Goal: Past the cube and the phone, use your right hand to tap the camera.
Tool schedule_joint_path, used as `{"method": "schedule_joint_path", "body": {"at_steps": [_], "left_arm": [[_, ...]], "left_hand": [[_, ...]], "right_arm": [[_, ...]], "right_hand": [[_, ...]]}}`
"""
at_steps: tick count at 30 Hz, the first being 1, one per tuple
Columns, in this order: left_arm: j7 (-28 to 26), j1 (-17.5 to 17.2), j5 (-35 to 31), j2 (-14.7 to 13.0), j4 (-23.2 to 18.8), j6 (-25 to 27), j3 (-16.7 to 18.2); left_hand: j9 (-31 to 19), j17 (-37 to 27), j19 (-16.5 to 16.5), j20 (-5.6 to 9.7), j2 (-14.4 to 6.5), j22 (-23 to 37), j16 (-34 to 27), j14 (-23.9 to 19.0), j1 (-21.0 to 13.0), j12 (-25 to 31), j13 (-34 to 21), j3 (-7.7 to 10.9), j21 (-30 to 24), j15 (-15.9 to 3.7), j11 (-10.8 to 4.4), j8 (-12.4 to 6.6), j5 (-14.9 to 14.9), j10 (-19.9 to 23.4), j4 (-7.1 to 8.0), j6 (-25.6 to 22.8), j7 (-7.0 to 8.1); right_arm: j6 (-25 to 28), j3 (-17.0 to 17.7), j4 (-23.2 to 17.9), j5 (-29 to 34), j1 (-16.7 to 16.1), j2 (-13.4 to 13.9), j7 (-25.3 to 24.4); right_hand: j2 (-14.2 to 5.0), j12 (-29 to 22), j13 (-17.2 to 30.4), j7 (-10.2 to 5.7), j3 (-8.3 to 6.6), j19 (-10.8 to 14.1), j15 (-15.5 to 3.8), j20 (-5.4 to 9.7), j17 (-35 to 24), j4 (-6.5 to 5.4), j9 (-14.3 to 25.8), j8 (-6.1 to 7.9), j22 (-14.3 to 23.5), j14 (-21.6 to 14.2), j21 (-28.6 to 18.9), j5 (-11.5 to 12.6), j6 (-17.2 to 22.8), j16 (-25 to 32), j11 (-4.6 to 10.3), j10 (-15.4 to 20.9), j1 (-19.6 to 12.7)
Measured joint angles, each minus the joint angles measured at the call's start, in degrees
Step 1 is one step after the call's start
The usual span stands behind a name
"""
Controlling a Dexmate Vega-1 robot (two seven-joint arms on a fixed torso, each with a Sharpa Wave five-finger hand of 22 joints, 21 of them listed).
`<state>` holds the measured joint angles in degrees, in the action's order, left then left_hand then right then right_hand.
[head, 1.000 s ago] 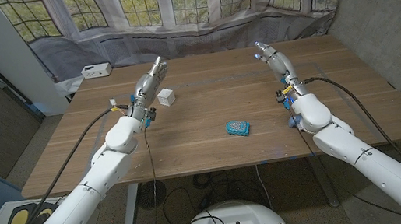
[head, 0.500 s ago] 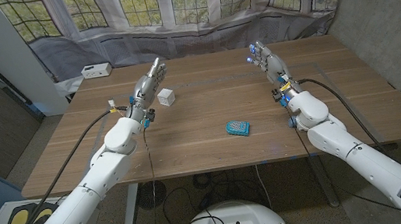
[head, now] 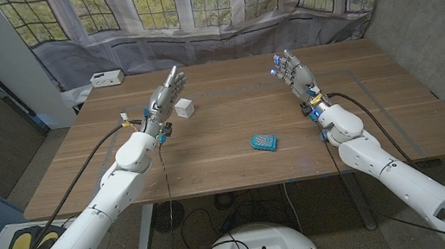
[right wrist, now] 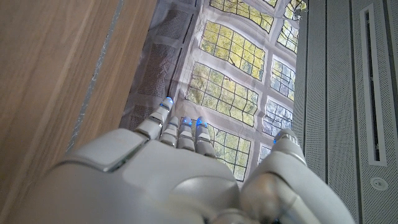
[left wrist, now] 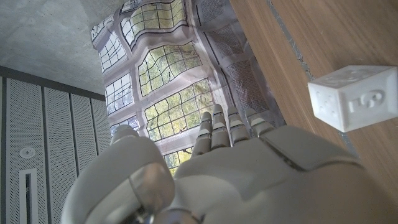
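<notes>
Wooden table (head: 210, 157) stretched out wide under both arms, printed window backdrop (head: 214, 3) hung along the far edge. Right hand (head: 292, 73) raised over the far right part of the tabletop, fingers spread and reaching away toward the backdrop, nothing held, blue tips just visible at the fingertips (right wrist: 166, 101) from the right wrist view. Left hand (head: 167, 91) up over the far left part, fingers extended and apart, holding nothing, palm turned toward the white cube (head: 184, 107) sitting just beside it on the wood. Same cube (left wrist: 351, 98) seen close from the left wrist view, a dark mark on one face, resting on the table, apart from the hand. Blue phone (head: 264, 142) lying flat near the middle of the table, closer to the near edge, between the two arms and well apart from both hands. White box-like device (head: 106, 78) with dark spots perched at the far left corner, too small to tell whether it is the camera.
</notes>
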<state>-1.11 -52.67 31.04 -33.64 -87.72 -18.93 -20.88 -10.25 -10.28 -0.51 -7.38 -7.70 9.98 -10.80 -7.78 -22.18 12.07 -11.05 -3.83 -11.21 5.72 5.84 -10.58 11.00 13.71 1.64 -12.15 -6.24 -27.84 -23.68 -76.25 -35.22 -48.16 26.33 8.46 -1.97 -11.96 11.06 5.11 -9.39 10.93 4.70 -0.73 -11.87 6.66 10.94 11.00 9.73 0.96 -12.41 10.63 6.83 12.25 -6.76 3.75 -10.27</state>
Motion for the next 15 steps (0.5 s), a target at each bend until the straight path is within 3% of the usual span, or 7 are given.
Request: {"method": "schedule_joint_path", "body": {"at_steps": [15], "left_arm": [[0.83, -0.25, 0.48, -0.40, 0.01, -0.22, -0.09]], "left_hand": [[0.00, 0.00, -0.21, 0.21, 0.00, 0.00, 0.00, 0.31, 0.00, 0.00, 0.00, 0.00, 0.00, 0.31, 0.61, 0.00, 0.00, -0.61, 0.00, 0.20, -0.21]], "right_arm": [[0.10, 0.00, -0.35, -0.51, -0.66, -0.08, 0.19]], "right_hand": [[0.31, 0.31, 0.00, 0.11, 0.23, 0.00, 0.00, 0.00, 0.00, -0.23, 0.00, 0.00, 0.00, -0.01, 0.00, 0.00, -0.10, 0.00, 0.00, 0.01, 0.31]]}}
